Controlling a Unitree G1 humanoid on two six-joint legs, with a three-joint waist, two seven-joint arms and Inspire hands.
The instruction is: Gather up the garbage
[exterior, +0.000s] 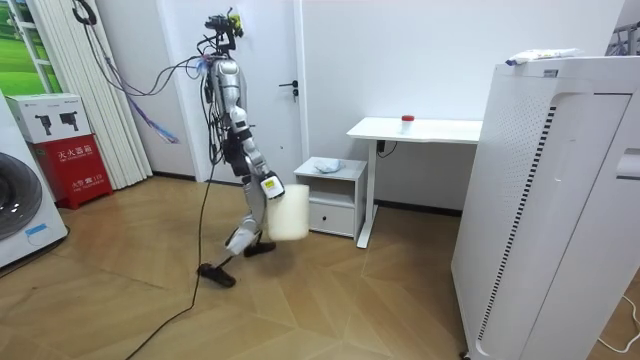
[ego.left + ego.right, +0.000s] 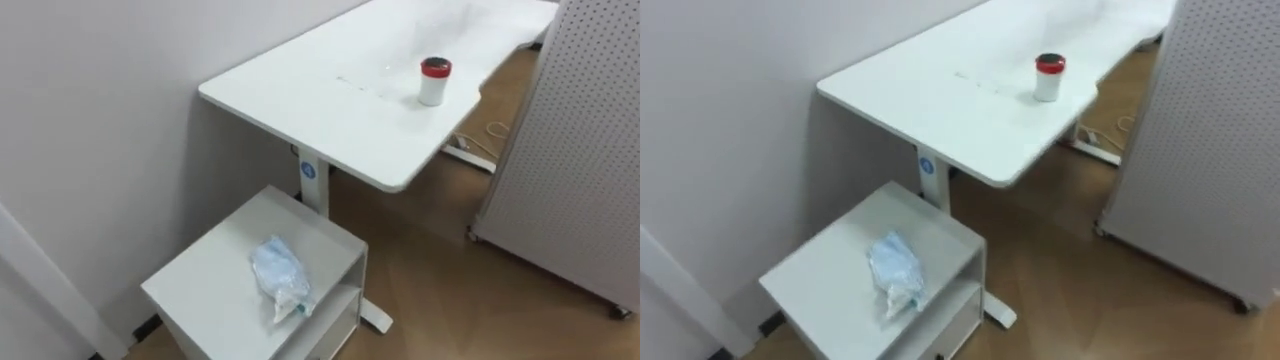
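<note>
A crumpled bluish plastic wrapper (image 2: 281, 281) lies on top of a low white cabinet (image 2: 205, 290) beside the desk. In the room view the wrapper (image 1: 328, 165) is a small pale heap on that cabinet (image 1: 336, 195). I stand mid-stride on the wooden floor about a step to the room view's left of the cabinet, facing it. My right hand (image 1: 268, 187) hangs at my side and carries a white bin (image 1: 288, 212) off the floor, at the height of the cabinet's drawer.
A white desk (image 2: 330, 110) stands past the cabinet against the wall, with a white red-capped jar (image 2: 434, 82) on it. A perforated white panel (image 2: 580, 150) stands at the right. In the room view a tall white appliance (image 1: 550, 200) is at the right.
</note>
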